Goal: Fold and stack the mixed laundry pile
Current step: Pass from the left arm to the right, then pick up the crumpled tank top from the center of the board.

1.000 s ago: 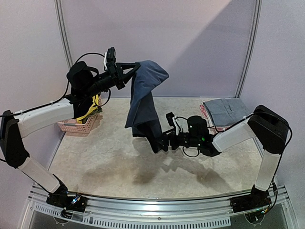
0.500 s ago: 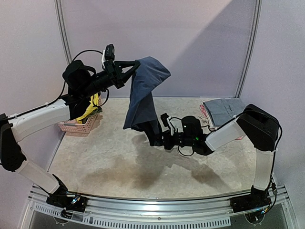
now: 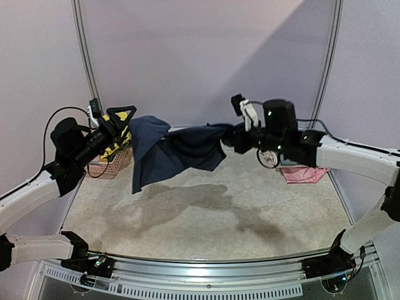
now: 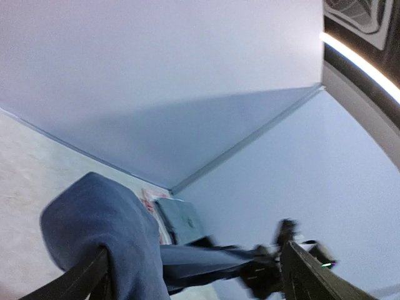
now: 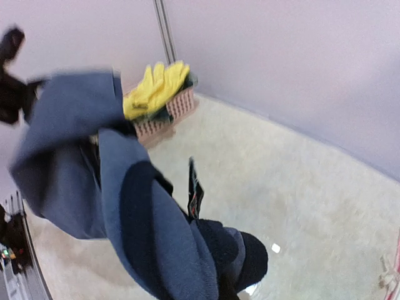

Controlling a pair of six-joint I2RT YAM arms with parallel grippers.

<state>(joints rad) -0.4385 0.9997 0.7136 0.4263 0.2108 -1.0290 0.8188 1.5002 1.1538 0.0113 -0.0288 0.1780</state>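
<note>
A navy blue top (image 3: 169,153) hangs stretched in the air between my two grippers. My right gripper (image 3: 230,135) is shut on one bunched end of it, and in the right wrist view the cloth (image 5: 150,237) covers the fingers. My left gripper (image 3: 130,117) is open. The other end of the top (image 4: 106,231) lies draped over its left finger (image 4: 94,278), while the right finger (image 4: 312,281) stands clear of the cloth. A bright yellow garment (image 3: 117,139) sits in the pink basket (image 3: 106,165). Folded grey trousers (image 4: 181,220) lie at the far right.
A pink piece (image 3: 301,174) lies on the table under the right arm, next to the right wall. The basket (image 5: 169,115) stands in the back left corner, just behind the left gripper. Walls close the back and both sides.
The right gripper rose and swung right with the top's end, pulling it out sideways. The left arm dropped and drew back left, and its jaws opened; the top now only hangs over one finger.
</note>
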